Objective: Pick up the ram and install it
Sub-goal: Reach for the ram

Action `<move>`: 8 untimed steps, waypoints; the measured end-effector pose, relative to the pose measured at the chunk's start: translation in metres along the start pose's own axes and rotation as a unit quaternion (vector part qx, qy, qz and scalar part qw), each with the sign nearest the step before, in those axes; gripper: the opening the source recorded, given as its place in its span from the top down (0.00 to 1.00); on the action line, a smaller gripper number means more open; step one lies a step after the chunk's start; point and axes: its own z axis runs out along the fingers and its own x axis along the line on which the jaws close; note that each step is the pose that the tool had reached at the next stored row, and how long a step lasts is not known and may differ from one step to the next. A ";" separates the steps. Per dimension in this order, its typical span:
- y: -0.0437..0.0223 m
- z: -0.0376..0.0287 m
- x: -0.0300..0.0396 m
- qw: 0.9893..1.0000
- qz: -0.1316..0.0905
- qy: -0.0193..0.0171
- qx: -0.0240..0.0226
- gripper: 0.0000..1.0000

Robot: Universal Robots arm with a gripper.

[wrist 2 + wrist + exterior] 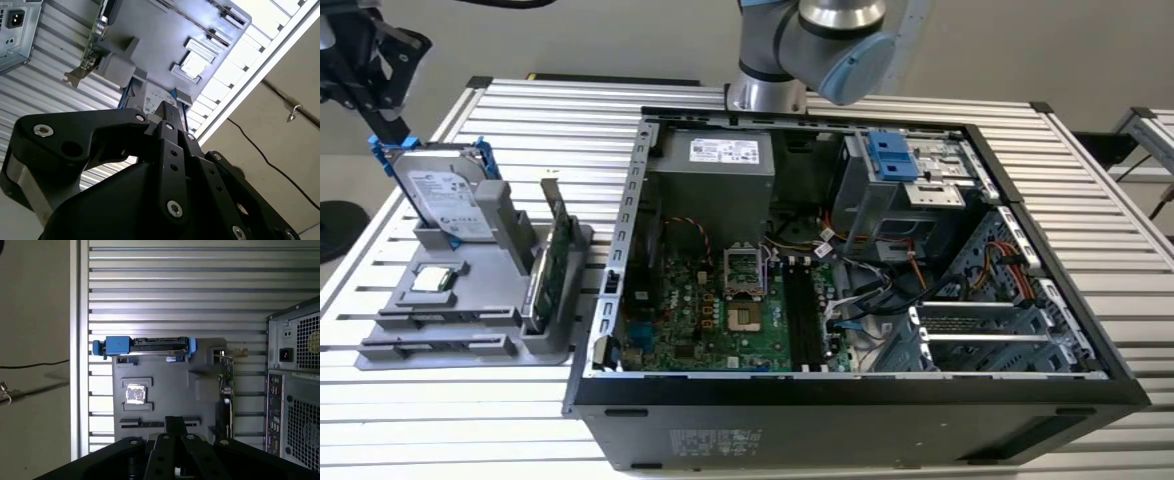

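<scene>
My gripper (387,125) hangs high over the far end of a grey parts tray (480,335) at the exterior view's left. In both wrist views its black fingers (173,424) (167,112) are pressed together with nothing between them. A dark slim bar in a tray slot, which I take for the ram (134,423) seen edge-on, lies on the tray well below the fingertips. The open computer case (854,385) fills the middle of the table, with long black memory slots (801,310) on its motherboard.
The tray also holds a hard drive (447,195) in a blue bracket, a processor chip (434,280) and a tall green card (554,265) with a metal bracket standing between tray and case. The arm's base (767,95) stands behind the case.
</scene>
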 end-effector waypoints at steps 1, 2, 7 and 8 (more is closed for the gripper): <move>-0.0011 0.0000 0.0000 1.000 0.000 0.000 0.000 1.00; -0.0021 -0.0001 -0.0001 1.000 0.000 0.000 0.000 1.00; -0.0071 -0.0003 -0.0001 1.000 0.000 0.000 0.000 1.00; -0.0080 -0.0004 -0.0001 1.000 0.000 0.000 0.000 1.00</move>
